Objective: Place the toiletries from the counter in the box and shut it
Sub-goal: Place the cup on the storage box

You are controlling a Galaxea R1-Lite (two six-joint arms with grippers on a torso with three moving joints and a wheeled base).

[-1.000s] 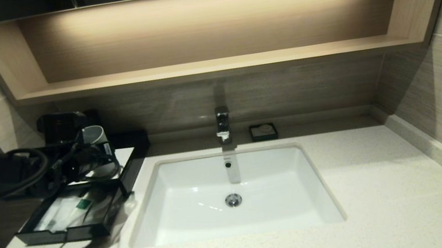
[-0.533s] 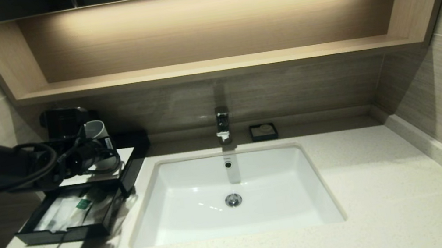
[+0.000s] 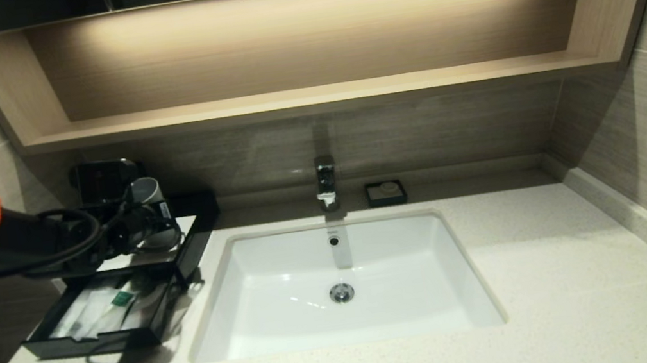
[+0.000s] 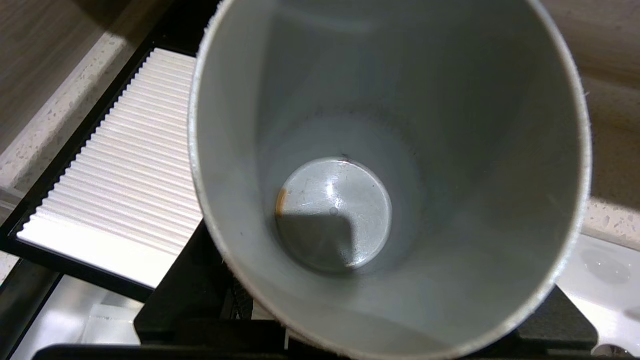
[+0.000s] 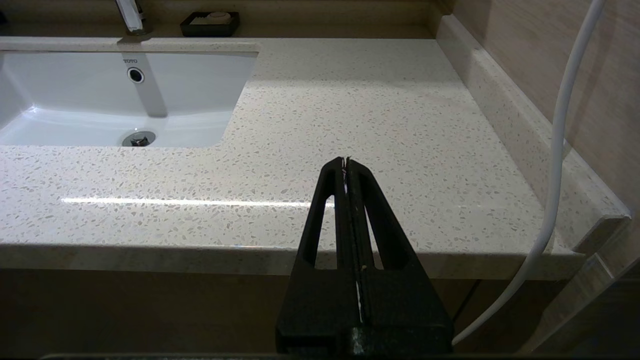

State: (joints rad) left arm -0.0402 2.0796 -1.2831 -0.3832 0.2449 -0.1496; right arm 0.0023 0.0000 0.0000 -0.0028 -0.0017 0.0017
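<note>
The black box (image 3: 201,227) stands at the counter's (image 3: 540,277) left end, its white ribbed top (image 4: 125,175) showing. Its drawer (image 3: 89,344) is pulled out towards me. In the drawer lie the toiletries: cream sticks with a green band (image 3: 121,298) and a translucent packet (image 3: 77,314). My left gripper (image 3: 143,229) is over the box top, shut on a grey cup (image 3: 146,191); the cup's empty inside (image 4: 390,165) fills the left wrist view. My right gripper (image 5: 345,161) is shut and empty, low by the counter's front right edge.
A white sink (image 3: 296,335) sits in the middle of the counter with a chrome faucet (image 3: 327,181) behind it. A small black soap dish (image 3: 385,192) stands by the back wall. A wooden shelf niche (image 3: 310,96) runs above. A white cable (image 5: 560,150) hangs at the right.
My left arm has carried the cup a little to the right and further back over the box top. The drawer and its contents have not moved.
</note>
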